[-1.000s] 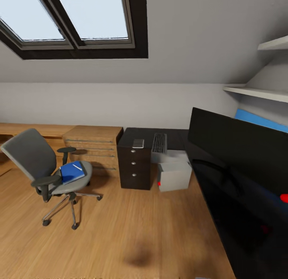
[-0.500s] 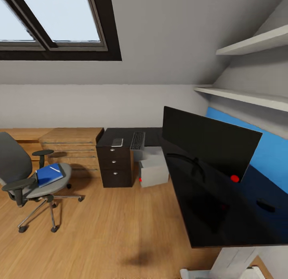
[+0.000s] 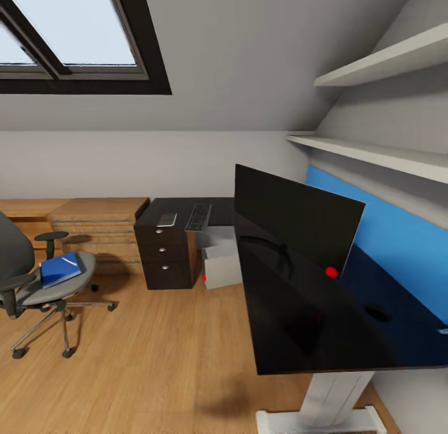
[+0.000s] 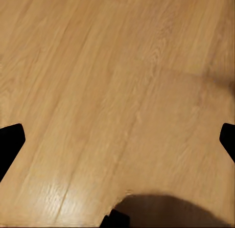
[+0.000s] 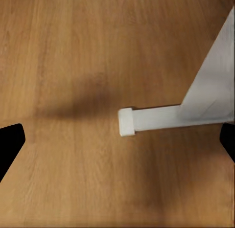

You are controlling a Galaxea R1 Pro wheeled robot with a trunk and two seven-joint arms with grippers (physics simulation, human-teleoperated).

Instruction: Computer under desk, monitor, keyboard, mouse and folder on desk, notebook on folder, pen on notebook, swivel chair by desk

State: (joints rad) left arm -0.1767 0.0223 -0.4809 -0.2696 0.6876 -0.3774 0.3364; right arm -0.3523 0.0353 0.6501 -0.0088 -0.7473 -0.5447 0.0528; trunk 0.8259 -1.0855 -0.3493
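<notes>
Both end effectors point down at bare wooden floor: the left end effector [image 4: 117, 140] and the right end effector [image 5: 117, 140] each show only dark fingertips at the edges of their wrist views, spread wide with nothing between them. The right one looks onto a white desk foot [image 5: 152, 119].

From the head view, the swivel chair [image 3: 37, 278] sits at about nine o'clock, well apart from the worktop [image 3: 323, 322], and carries the folder [image 3: 60, 269] on its seat with the pen [image 3: 69, 260] lying across it. On the far wing of the worktop, at about eleven o'clock, the keyboard [image 3: 198, 216] lies just beside the notebook [image 3: 167, 220]. The computer [image 3: 219, 265] stands on the floor under that wing. The monitor [image 3: 292, 219] rises at about one o'clock, and the mouse [image 3: 378, 312] rests near three o'clock.

The folder should handle as light but flat and fairly slick (its covers may flex if taken by one corner), so a pinch across the overhanging long edge seems soundest. The pen would likely roll off if the folder tilts.
</notes>
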